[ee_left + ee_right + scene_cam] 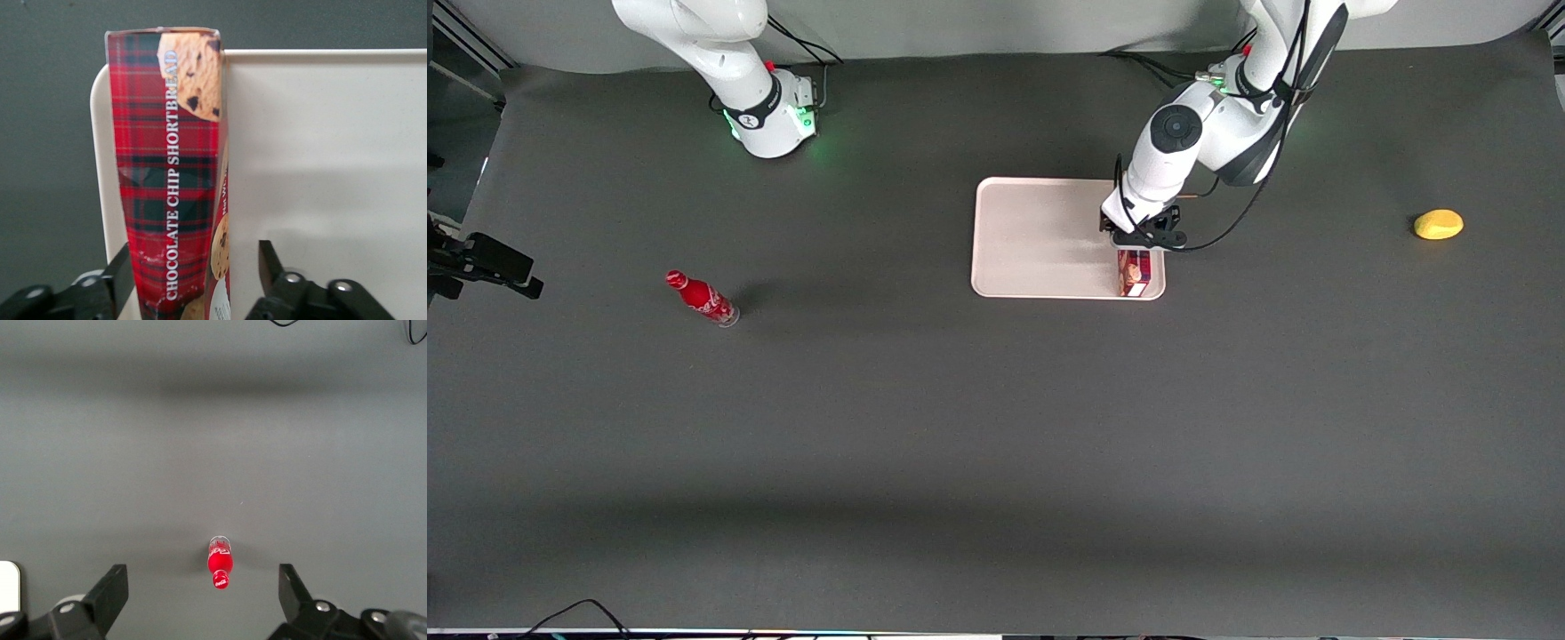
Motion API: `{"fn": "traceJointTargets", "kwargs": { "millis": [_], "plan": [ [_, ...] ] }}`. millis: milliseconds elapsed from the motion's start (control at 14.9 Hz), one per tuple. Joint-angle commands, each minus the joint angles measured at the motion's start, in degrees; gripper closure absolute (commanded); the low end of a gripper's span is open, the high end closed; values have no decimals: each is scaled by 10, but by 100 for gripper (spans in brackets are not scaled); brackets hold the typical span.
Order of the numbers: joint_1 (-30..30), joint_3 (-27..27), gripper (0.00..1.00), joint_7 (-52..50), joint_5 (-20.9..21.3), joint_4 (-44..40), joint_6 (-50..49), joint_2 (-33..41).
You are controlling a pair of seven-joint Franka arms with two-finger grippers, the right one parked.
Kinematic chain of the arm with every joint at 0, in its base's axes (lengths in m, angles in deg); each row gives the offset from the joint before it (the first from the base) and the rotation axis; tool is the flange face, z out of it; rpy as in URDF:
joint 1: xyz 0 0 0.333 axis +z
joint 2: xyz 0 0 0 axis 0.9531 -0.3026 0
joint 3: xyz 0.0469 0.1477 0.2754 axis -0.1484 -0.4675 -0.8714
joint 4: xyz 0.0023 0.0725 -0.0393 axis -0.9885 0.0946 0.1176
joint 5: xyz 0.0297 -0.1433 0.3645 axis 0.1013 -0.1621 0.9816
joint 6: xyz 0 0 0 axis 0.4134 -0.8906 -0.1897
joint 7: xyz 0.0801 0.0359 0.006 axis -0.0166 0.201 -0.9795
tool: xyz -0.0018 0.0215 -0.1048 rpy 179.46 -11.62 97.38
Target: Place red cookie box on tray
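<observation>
At the gripper (1136, 252) (195, 257): spread open over the working arm's end of the tray, straddling one end of the red cookie box (1134, 274) (167, 167). One finger (123, 270) close against the plaid side of the box, whether touching is hard to tell; the other finger (267, 260) clearly apart from it, with bare tray showing in the gap. No grasp on the box, then. Box lying lengthwise inside the tray, right along the short rim at the working arm's end, its other end close to the long rim nearer the front camera. Tray flat on the dark counter (996, 444), near the base of the working arm. Farther out toward the working arm's end of the counter, a small yellow lemon-like thing (1438, 224), well apart from the tray. Toward the parked arm's end, a small red bottle (701, 298) (220, 563) with white lettering, also well apart from the tray.
</observation>
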State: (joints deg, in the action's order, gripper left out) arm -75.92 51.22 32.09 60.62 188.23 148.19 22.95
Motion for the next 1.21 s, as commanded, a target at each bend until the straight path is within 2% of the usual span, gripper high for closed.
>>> {"fn": "traceJointTargets", "kwargs": {
  "millis": [0,134,268,469,670,871,1005,1139],
  "plan": [
    [2,2,0,-12,11,-7,-6,0],
    [3,2,0,-12,12,-19,-20,9],
    [3,1,0,-11,12,-55,-77,19],
    [3,-13,0,-1,14,-154,-234,47],
    [3,-45,0,56,18,-301,-420,48],
    [2,-107,0,137,18,-406,-530,64],
    [-6,-174,0,201,13,-447,-567,87],
    [-7,-216,0,214,16,-479,-596,103]
  ]
}}
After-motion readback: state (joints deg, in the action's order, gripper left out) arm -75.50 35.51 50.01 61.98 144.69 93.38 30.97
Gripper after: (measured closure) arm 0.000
